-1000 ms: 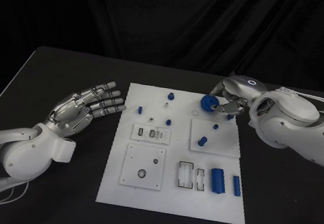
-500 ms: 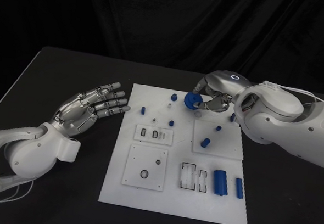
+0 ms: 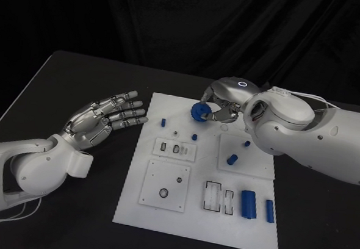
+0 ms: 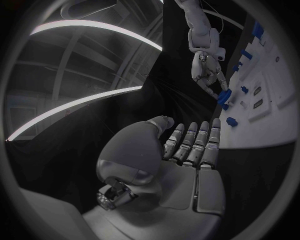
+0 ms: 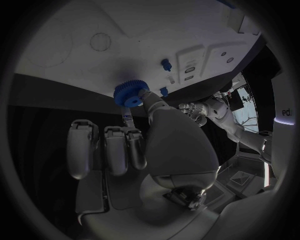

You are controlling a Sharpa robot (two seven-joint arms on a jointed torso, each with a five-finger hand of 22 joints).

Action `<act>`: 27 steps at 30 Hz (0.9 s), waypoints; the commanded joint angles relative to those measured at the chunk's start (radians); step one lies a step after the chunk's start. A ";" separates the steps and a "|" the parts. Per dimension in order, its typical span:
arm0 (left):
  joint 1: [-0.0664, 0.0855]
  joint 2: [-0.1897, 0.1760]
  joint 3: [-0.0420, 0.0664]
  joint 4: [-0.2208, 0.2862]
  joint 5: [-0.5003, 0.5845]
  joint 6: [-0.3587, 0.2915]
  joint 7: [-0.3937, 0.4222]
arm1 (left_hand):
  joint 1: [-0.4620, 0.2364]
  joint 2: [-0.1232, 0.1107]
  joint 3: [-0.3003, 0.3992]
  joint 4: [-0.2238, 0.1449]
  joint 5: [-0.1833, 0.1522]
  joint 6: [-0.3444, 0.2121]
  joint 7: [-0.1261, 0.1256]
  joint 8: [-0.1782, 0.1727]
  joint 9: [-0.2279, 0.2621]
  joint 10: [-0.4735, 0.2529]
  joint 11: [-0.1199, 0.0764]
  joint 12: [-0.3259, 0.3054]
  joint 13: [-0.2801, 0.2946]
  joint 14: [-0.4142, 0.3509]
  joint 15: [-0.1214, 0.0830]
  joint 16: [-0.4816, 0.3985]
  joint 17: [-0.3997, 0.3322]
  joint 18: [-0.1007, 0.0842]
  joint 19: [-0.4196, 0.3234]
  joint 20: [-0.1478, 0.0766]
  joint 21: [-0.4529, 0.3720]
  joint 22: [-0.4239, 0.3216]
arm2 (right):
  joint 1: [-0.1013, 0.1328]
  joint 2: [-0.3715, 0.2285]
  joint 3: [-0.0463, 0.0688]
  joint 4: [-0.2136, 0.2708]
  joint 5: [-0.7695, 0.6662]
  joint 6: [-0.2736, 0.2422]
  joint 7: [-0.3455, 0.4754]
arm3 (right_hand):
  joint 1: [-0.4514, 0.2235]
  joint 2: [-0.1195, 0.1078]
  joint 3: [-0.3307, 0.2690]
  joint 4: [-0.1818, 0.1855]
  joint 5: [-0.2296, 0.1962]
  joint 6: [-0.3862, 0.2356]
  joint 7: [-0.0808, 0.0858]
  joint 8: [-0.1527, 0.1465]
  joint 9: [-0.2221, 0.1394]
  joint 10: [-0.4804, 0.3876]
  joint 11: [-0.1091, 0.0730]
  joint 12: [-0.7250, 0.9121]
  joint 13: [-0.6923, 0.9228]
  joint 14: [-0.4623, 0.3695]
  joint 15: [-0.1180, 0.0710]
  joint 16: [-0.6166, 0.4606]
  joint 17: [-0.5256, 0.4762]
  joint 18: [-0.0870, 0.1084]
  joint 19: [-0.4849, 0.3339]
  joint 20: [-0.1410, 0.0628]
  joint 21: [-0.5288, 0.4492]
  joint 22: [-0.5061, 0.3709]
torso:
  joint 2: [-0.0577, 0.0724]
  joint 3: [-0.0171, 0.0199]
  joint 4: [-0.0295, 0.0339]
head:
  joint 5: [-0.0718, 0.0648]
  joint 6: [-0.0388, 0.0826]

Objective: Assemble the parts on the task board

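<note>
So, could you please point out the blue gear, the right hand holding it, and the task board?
blue gear [image 3: 200, 112]: head view, on its toothed face.
right hand [image 3: 222, 103]: head view, on the back of the hand above the gear.
task board [image 3: 199, 222]: head view, on the bare white near end.

a white task board [image 3: 194, 224] on a black table [image 3: 70, 80], dotted with blue parts, a blue toothed gear [image 3: 200, 111] pinched in the silver right hand [image 3: 222, 102], silver left hand [image 3: 101, 118] on a white arm.
</note>
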 commanded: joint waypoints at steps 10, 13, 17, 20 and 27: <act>-0.002 0.010 0.000 -0.006 0.005 0.016 0.147 | -0.009 0.000 0.006 0.001 -0.004 0.002 0.008 -0.004 0.000 -0.001 0.007 0.008 0.000 0.010 0.001 0.008 0.001 -0.018 -0.006 0.001 -0.003 -0.001 | -0.019 0.023 0.002 -0.023 0.016 0.028 0.022 | -0.003 0.006 0.003 -0.001 -0.008 0.057 -0.048 -0.006 0.083 0.106 -0.004 0.003 0.263 0.086 -0.004 -0.006 0.178 -0.013 -0.001 -0.004 -0.006 0.095 | 0.000 0.0003 0.0024 | -0.003 0.001; -0.003 0.012 0.000 -0.009 0.006 0.017 0.147 | -0.009 0.000 0.006 0.001 -0.004 0.002 0.008 -0.004 0.000 -0.001 0.007 0.008 0.000 0.010 0.001 0.008 0.001 -0.018 -0.006 0.001 -0.003 -0.001 | -0.021 0.024 0.002 -0.026 0.017 0.029 0.023 | -0.005 0.007 0.004 -0.001 -0.010 0.049 -0.045 -0.011 0.084 0.106 -0.002 0.003 0.263 0.085 -0.002 -0.008 0.174 -0.012 -0.004 -0.004 -0.009 0.092 | 0.000 -0.0002 0.0018 | -0.003 0.000; -0.004 0.014 0.000 -0.011 0.006 0.019 0.146 | -0.010 -0.001 0.007 0.000 -0.004 0.000 0.008 -0.005 0.000 0.000 0.007 0.008 0.000 0.010 0.001 0.008 0.001 -0.018 -0.006 0.001 -0.003 -0.001 | -0.024 0.027 0.002 -0.028 0.017 0.032 0.026 | -0.008 0.007 0.005 -0.002 -0.015 0.035 -0.039 -0.021 0.084 0.106 0.003 0.003 0.263 0.085 0.001 -0.009 0.174 -0.012 -0.004 -0.002 -0.011 0.092 | 0.000 -0.0003 -0.0013 | -0.002 -0.002; -0.004 0.015 0.000 -0.013 0.006 0.020 0.145 | -0.010 -0.001 0.007 0.000 -0.004 0.000 0.008 -0.005 0.000 0.000 0.007 0.008 0.000 0.010 0.001 0.008 0.001 -0.018 -0.006 0.001 -0.003 -0.001 | -0.025 0.029 0.002 -0.029 0.018 0.035 0.030 | -0.010 0.007 0.007 -0.002 -0.019 0.022 -0.034 -0.031 0.083 0.106 0.008 0.003 0.263 0.084 0.005 -0.011 0.171 -0.011 -0.006 0.001 -0.013 0.090 | 0.000 0.0001 -0.0004 | -0.004 -0.002; -0.005 0.016 0.000 -0.017 0.010 0.018 0.143 | -0.010 -0.001 0.007 0.000 -0.004 0.000 0.008 -0.005 0.000 0.000 0.007 0.008 0.000 0.010 0.001 0.008 0.001 -0.018 -0.006 0.001 -0.003 -0.001 | -0.030 0.039 0.002 -0.034 0.020 0.044 0.042 | -0.009 0.007 0.022 -0.011 -0.020 -0.052 -0.025 -0.078 0.069 0.106 0.001 0.003 0.263 0.075 0.002 -0.034 0.136 -0.003 -0.024 0.002 -0.036 0.067 | 0.000 0.0014 -0.0016 | -0.003 -0.003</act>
